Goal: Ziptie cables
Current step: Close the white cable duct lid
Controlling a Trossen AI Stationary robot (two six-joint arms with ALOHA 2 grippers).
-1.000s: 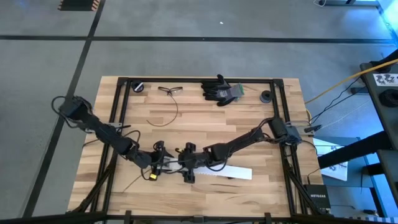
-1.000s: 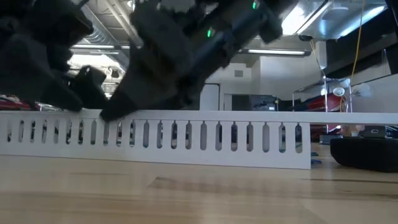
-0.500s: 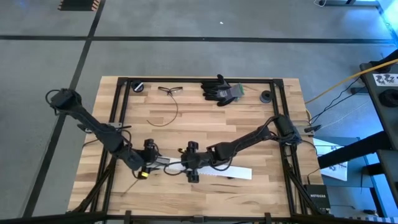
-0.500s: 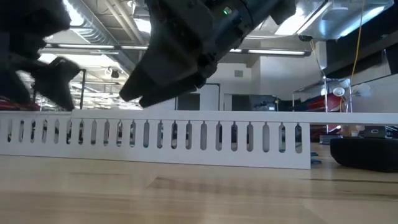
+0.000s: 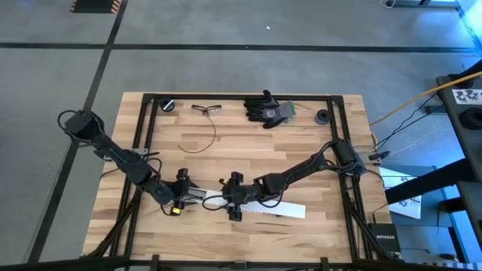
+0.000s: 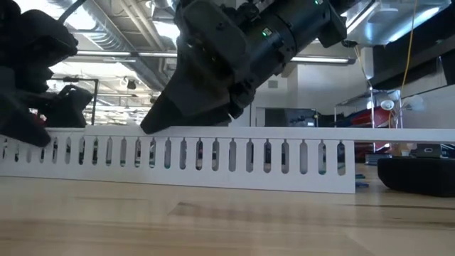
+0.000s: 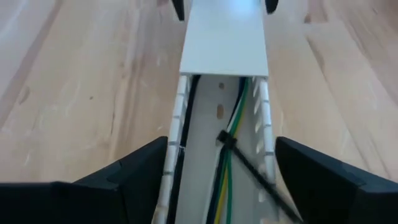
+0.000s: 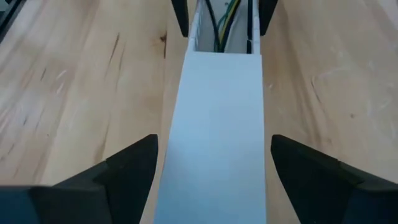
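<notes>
A: Item 1, largest?
B: Pale wooden slatted table (image 5: pixel 226 150) with a black frame; 2 dark arms reach in from its 2 sides and meet over the near half.

A: Item 2?
B: Long white slotted plastic cable channel (image 6: pixel 213 160), lying flat on the near half of the table; a flat white plastic lid (image 8: pixel 211 130) covers the part toward the right arm, the part toward the left arm is uncovered.

A: Item 3, the claws?
B: Left gripper (image 7: pixel 221 180), fingers spread wide, 1 on each side of the uncovered channel, gripping nothing; right gripper (image 8: pixel 214 180), fingers likewise apart, straddling the lidded part, holding nothing; the 2 face each other along the channel.

A: Item 4?
B: Pair of black work gloves (image 5: pixel 267 109) at the far edge; clear safety glasses (image 5: pixel 205 109) beside them.

A: Item 5, task goods?
B: Thin limp cables (image 7: pixel 233 130), green, yellow and dark, running lengthwise inside the open channel; 1 thin black plastic ziptie (image 7: pixel 230 144) wrapped around them, its tail slanting over the channel wall toward the left gripper's finger.
</notes>
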